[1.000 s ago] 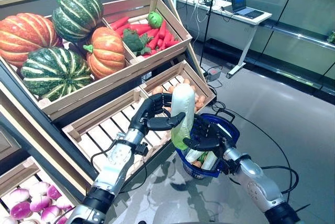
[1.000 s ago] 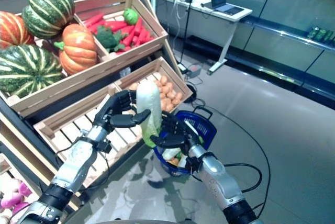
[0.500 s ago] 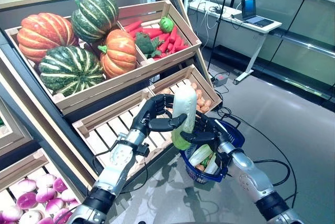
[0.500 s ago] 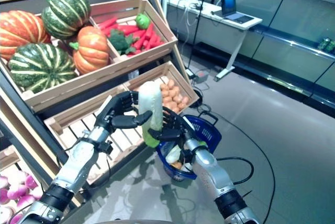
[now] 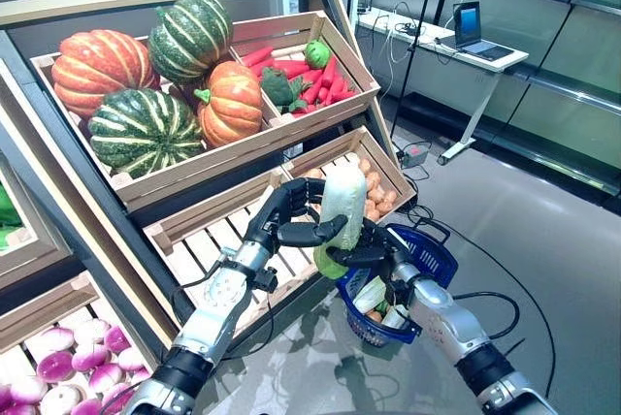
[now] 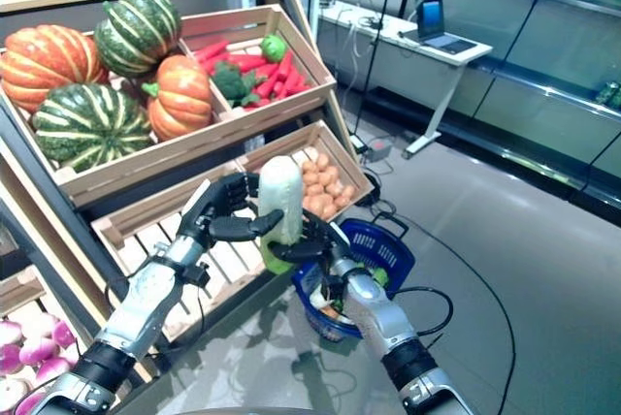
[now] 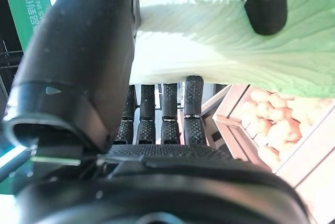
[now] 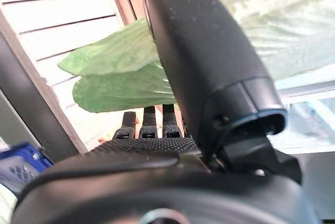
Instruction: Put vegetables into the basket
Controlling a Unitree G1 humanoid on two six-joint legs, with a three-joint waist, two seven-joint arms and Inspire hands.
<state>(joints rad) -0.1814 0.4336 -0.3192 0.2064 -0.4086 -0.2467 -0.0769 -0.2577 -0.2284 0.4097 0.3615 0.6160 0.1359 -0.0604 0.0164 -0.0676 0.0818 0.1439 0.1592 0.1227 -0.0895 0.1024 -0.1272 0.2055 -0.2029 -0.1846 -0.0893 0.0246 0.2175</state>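
A long napa cabbage [image 5: 342, 202], white with a green leafy lower end, stands upright in the air in front of the lower crates. My left hand [image 5: 288, 213] is curled round its middle from the shelf side, with the thumb [image 7: 84, 51] lying across the white ribs [image 7: 220, 51]. My right hand [image 5: 374, 253] is open round the leafy end [image 8: 120, 77] from the basket side, thumb [image 8: 204, 62] against the leaves. The blue basket [image 5: 434, 258] stands just right of and below the cabbage and holds several vegetables [image 5: 372, 294].
The wooden shelf holds pumpkins [image 5: 146, 129], a crate of red and green vegetables [image 5: 301, 61], a potato crate [image 5: 374, 187] behind the cabbage and a slatted crate [image 5: 209, 240]. Purple-white turnips [image 5: 58, 376] lie at the lower left. A desk with a laptop [image 5: 475, 42] stands far right.
The whole picture has shifted, so the camera moved. My left hand keeps hold of the cabbage, my right still open at it, at about the same spot beside the basket.
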